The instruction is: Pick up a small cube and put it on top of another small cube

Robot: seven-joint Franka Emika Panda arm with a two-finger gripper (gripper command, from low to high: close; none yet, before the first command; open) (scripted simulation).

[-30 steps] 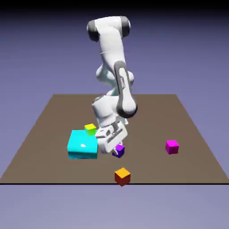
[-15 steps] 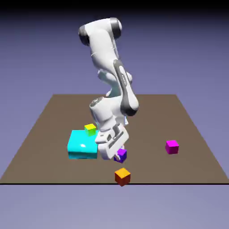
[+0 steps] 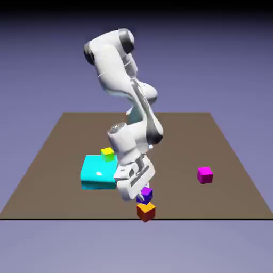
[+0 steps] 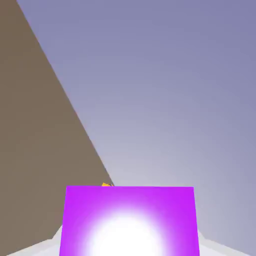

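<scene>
On my exterior view I have the claw [image 3: 144,193] clamped on the purple cube [image 3: 145,195], which sits just behind and partly over the orange cube [image 3: 146,211] in the picture, though I can't tell whether the two touch. The orange cube rests at the near edge of the table [image 3: 69,205], and in the hand view only a sliver of it peeks past the purple one. I can't read any label or brand on the arm [image 3: 114,72].
</scene>
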